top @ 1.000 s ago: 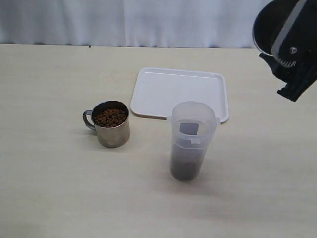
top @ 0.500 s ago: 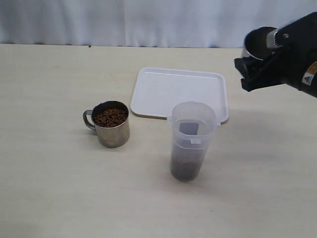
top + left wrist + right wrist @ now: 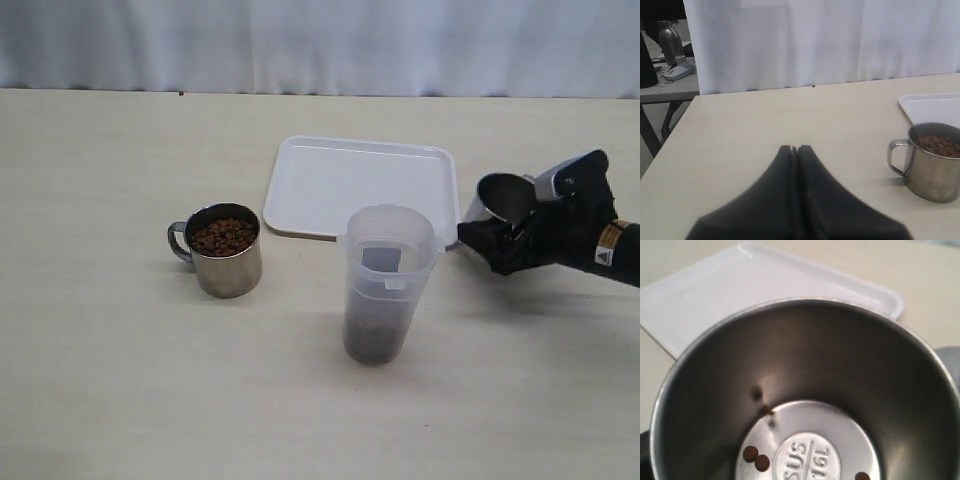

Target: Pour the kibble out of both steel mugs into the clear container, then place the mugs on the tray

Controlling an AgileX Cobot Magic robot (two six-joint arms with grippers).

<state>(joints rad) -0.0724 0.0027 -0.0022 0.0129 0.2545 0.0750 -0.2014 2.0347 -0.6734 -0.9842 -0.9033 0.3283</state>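
One full mug [image 3: 228, 270], one tilted mug [image 3: 503, 195] (nearly empty) beside tray [image 3: 350, 185]

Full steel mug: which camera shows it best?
Exterior view: the whole full mug shows, handle and kibble visible from above. Left wrist view has it closer but clipped at the frame edge. Right wrist view shows only the nearly empty mug.

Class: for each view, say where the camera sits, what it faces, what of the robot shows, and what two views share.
Exterior view: raised, looking down at flat white plastic tray and tall frosted container; right gripper shows, holding emptied shiny steel mug.
Left wrist view: low, facing the curtain; shut left gripper shows.
Right wrist view: looks into the emptied mug; hardly any robot.
Shared: exterior and left wrist show the kibble-filled steel mug.
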